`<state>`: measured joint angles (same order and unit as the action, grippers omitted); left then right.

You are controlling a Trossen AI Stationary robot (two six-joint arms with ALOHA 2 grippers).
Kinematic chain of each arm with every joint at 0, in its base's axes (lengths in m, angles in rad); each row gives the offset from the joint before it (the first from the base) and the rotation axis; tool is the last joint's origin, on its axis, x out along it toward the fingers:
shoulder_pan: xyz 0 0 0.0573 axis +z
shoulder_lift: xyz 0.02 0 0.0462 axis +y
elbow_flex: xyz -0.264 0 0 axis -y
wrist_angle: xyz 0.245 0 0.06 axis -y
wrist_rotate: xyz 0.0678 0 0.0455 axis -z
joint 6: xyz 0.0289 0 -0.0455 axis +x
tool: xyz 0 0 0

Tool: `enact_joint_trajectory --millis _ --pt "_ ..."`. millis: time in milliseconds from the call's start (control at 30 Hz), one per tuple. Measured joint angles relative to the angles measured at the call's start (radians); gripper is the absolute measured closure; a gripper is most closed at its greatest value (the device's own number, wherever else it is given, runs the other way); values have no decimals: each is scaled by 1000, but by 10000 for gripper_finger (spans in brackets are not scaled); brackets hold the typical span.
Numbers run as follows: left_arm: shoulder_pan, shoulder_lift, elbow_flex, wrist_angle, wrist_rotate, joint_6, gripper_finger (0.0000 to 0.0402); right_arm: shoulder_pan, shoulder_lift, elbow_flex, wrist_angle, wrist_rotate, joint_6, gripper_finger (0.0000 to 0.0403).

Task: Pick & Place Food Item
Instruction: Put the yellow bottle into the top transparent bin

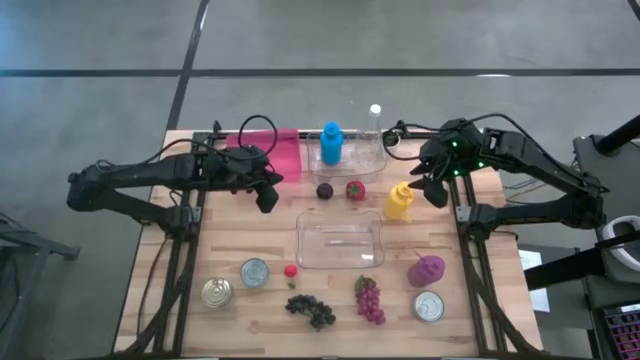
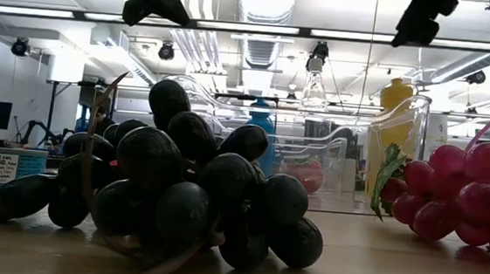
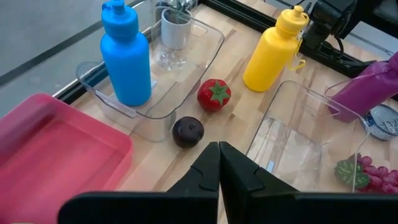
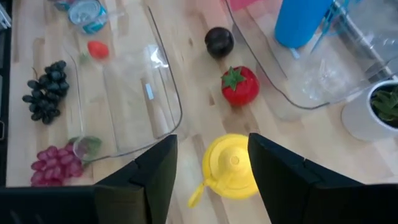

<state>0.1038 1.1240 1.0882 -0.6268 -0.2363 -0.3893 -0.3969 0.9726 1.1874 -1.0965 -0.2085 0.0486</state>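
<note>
My right gripper [image 4: 211, 146] is open and hovers above the upright yellow bottle [image 4: 230, 168], whose cap shows between the two fingers from above without touching them; in the high view that gripper [image 1: 435, 190] sits just right of the bottle [image 1: 399, 200]. My left gripper [image 3: 219, 149] is shut on nothing and hangs over the table near the pink tray [image 1: 280, 152]. A red strawberry-like fruit [image 1: 354, 189] and a dark plum [image 1: 325, 190] lie on the table between the arms. The clear container [image 1: 340, 242] stands at the centre.
A clear tray [image 1: 362, 160] at the back holds a blue bottle [image 1: 331, 143] and a clear bottle [image 1: 375, 115]. Near the front lie black grapes [image 1: 310, 310], red grapes [image 1: 369, 300], a small strawberry [image 1: 291, 270], three cans [image 1: 255, 272] and a purple item [image 1: 426, 269].
</note>
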Motion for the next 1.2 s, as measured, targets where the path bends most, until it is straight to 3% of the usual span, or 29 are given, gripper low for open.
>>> enact_joint_trajectory --millis 533,1200 --pt "0 1 0 2 0 -3 395 0 -1 -163 33 0 -23 228" --pt "0 1 0 2 0 -3 395 0 -1 -84 32 1 -26 222"
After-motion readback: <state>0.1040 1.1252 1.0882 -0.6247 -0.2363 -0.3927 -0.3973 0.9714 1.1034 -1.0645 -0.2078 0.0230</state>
